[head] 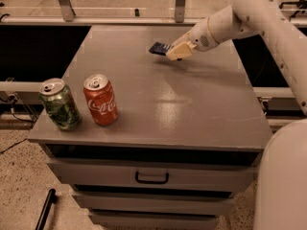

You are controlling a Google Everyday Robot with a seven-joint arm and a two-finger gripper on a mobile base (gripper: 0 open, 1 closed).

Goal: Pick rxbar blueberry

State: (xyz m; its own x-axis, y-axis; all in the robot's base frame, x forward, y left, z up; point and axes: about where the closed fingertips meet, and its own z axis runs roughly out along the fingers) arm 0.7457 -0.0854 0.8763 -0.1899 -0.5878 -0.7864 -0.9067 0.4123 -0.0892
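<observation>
The white arm is reached in from the right, its forearm angled down to the left over the far part of the grey cabinet top (192, 114). The gripper (173, 53) is clasped on one end of the rxbar blueberry (158, 48), which juts leftward just above the surface. A speckled floor (14, 190) is seen below. By the front left corner a green can (60, 104) and a red cola can (100, 100) are stood upright, side by side

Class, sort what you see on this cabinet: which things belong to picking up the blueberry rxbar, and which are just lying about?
Belongs to the job: rxbar blueberry, at the far side of the cabinet top; hand, at the bar's right end.
Lying about: red cola can and green can, standing by the front left edge.
</observation>
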